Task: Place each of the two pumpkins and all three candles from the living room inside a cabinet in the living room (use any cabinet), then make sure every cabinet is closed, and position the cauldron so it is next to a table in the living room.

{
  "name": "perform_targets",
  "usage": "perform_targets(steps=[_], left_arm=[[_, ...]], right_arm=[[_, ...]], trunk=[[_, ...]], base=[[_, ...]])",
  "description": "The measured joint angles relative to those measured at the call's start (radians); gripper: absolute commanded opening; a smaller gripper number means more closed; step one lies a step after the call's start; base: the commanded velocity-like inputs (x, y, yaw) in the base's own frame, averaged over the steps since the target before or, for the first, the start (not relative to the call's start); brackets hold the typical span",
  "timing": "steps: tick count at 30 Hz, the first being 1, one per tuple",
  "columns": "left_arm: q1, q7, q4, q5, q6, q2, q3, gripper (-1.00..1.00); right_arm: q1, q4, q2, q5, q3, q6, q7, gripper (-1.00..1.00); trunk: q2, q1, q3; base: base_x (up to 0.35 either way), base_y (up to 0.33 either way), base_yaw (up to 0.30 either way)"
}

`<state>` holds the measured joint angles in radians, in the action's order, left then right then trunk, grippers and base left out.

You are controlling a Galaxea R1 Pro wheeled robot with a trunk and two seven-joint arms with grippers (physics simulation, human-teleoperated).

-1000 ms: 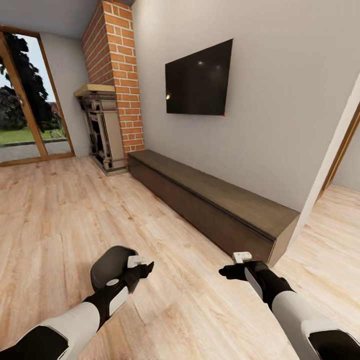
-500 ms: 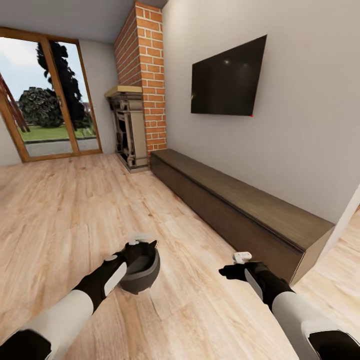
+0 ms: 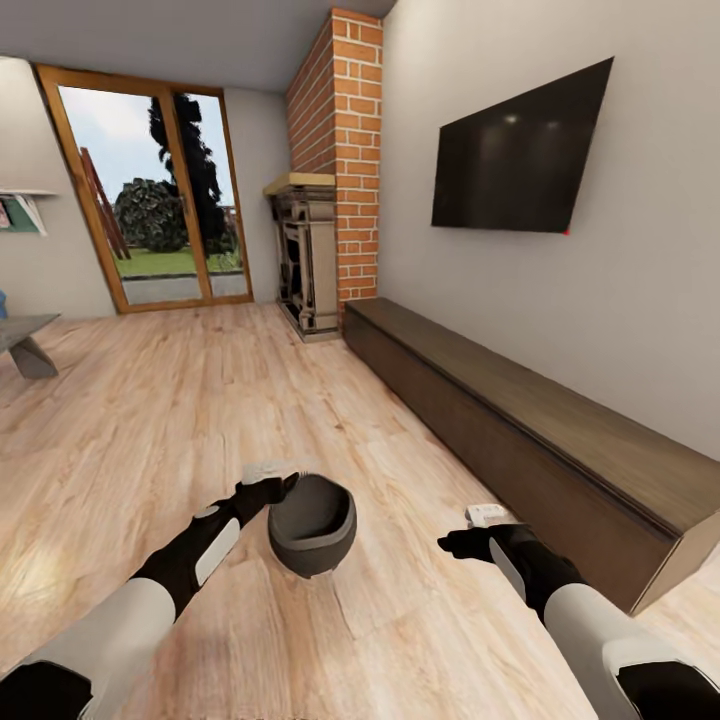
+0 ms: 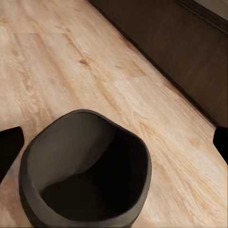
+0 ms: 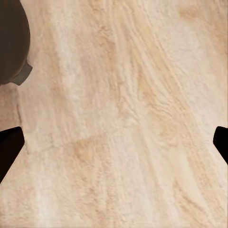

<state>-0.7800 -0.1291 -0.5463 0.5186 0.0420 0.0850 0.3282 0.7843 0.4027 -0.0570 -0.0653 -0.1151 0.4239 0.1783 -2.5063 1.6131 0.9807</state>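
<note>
The black cauldron [image 3: 312, 525] [image 4: 85, 171] stands mouth-up on the wood floor, just right of my left gripper [image 3: 283, 485] [image 4: 114, 147]. That gripper is open, its fingertips [image 4: 10, 149] wide apart and off the pot. My right gripper [image 3: 452, 545] [image 5: 114, 147] is open over bare planks, with the cauldron [image 5: 10, 42] at the edge of its view. The long dark cabinet [image 3: 520, 420] runs along the right wall with its front flush. A corner of the low grey table [image 3: 25, 330] shows at the far left. Pumpkins and candles are out of view.
A brick fireplace [image 3: 312, 260] stands beyond the cabinet's far end, and a black TV [image 3: 520, 155] hangs above the cabinet. Glass doors [image 3: 150, 200] fill the far wall. A white wall shelf [image 3: 22, 205] hangs at the left. Wide plank floor lies between me and the table.
The camera has swung left, bringing the doors, shelf and table into view. The cauldron went from the left of my left gripper to its right. The right arm holds its pose.
</note>
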Motion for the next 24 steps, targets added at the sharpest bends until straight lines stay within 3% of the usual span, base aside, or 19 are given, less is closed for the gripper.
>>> perform_targets(steps=[6,16,24], left_arm=[[0.0,0.0,0.003,0.002,0.0,0.021,0.0,1.0],[0.0,0.005,0.008,0.003,0.0,0.021,0.0,1.0],[0.0,0.014,0.033,0.001,0.0,0.018,0.003,1.0]], right_arm=[[-0.02,0.0,0.0,-0.001,0.0,-0.002,0.0,1.0],[-0.024,0.0,0.0,-0.001,0.0,-0.001,0.0,1.0],[-0.023,0.0,0.0,-0.001,0.0,-0.001,0.0,1.0]], trunk=[[0.0,0.0,0.0],[0.0,0.0,0.0],[0.0,0.0,0.0]], base=[[0.086,0.24,0.29],[0.158,0.288,0.283],[0.079,0.039,0.29]])
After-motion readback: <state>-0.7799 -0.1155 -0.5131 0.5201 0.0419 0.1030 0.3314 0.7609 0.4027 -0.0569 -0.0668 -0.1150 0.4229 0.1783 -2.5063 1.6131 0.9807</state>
